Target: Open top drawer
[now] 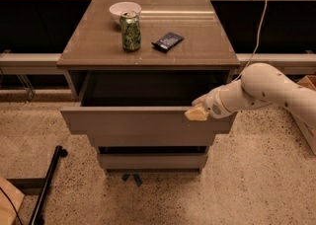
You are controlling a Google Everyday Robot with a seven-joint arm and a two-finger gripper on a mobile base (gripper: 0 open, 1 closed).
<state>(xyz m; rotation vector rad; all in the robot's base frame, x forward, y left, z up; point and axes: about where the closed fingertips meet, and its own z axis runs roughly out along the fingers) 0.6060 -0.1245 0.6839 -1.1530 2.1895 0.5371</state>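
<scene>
The top drawer (133, 126) is a wide grey-brown drawer with a flat front and no handle. It stands pulled out from the cabinet, and its deep dark box (143, 90) shows behind the front panel. My gripper (196, 113) comes in from the right on a white arm (269, 88). Its pale tip rests on the top edge of the drawer front, near the right end. Two narrower drawer fronts (152, 160) sit closed below.
On the cabinet top (197, 46) stand a white bowl (125, 9), a green can (131, 31) and a dark blue packet (168, 41). A black pole (47, 184) lies on the speckled floor at the lower left. A white cable (257, 31) hangs at the right.
</scene>
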